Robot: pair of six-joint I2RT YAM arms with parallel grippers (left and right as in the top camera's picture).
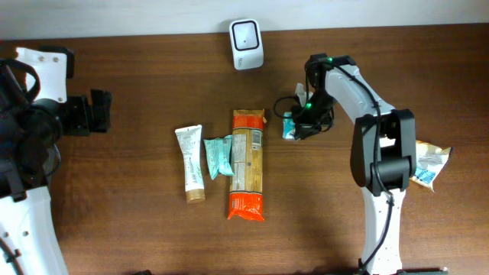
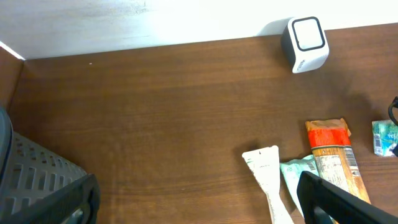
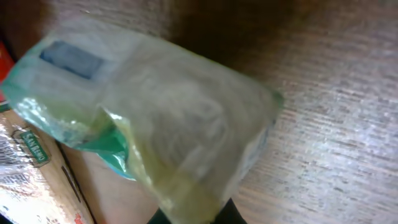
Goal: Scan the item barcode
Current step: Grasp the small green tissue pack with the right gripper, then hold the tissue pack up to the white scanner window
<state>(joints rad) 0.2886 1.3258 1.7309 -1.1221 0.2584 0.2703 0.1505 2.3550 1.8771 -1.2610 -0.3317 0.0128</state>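
Pinching the green packet (image 1: 289, 126) in my right hand (image 1: 300, 121), I have the fingers pressed together on one edge of it. The packet sits right of the desk's (image 1: 137, 229) middle, nearer the far edge than the near one. In my right wrist view it fills most of the picture, blurred, with clear film over a green part; I cannot tell whether it touches the wood.

The scanner (image 1: 246, 44) stands at the middle of the far edge, well apart from the packet and to its left.

My left hand (image 1: 102, 111) is at the left edge, fingers spread wide and holding nothing.

Three things lie side by side near the desk's centre:
- a white tube (image 1: 191, 164)
- a teal sachet (image 1: 218, 156) just beside it
- a long orange pasta bag (image 1: 247, 164), whose near corner shows beside the packet in my right wrist view

A blue-and-white pouch (image 1: 429, 166) lies near the right edge, partly under my right arm.
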